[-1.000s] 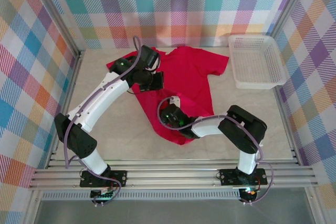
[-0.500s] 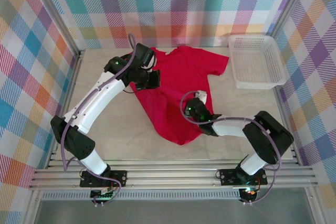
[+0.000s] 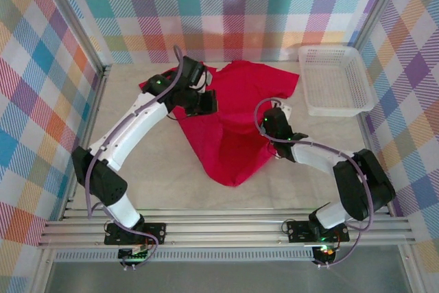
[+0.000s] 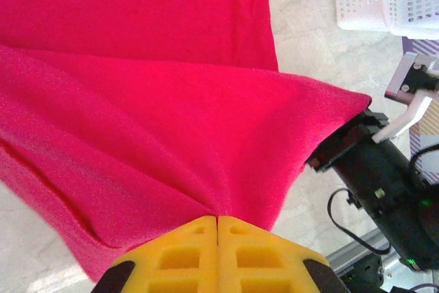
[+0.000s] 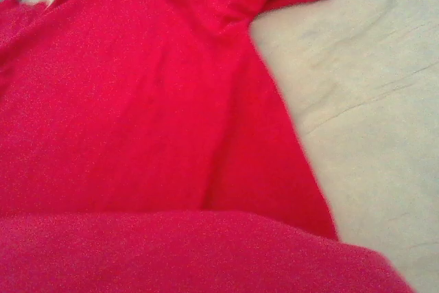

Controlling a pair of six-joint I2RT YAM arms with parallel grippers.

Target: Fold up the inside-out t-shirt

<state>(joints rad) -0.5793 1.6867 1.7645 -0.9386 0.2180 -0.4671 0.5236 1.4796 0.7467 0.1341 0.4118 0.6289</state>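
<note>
The bright red inside-out t-shirt [image 3: 243, 94] lies on the table with its upper part flat near the back wall. Its lower part is lifted into a fold that sags to a point toward the front [image 3: 233, 178]. My left gripper [image 3: 201, 103] is over the shirt's left side. In the left wrist view its yellow fingers [image 4: 185, 252] are shut on a pinch of red fabric [image 4: 137, 121]. My right gripper [image 3: 269, 123] is at the fold's right end. Red cloth [image 5: 171, 252] is draped over its fingers and hides them. The right arm's black wrist [image 4: 384, 176] sticks out from under the cloth.
A white plastic mesh basket [image 3: 336, 80] stands at the back right, close to the shirt's right sleeve [image 3: 288, 81]. Plaid walls close in the table on three sides. Bare tabletop [image 3: 158, 162] lies to the front left, and more [image 3: 322, 132] shows to the right of the shirt.
My right gripper has swept from the shirt's lower middle up and to the right, dragging the fold with it. The left gripper has stayed near the left sleeve, still shut on fabric.
</note>
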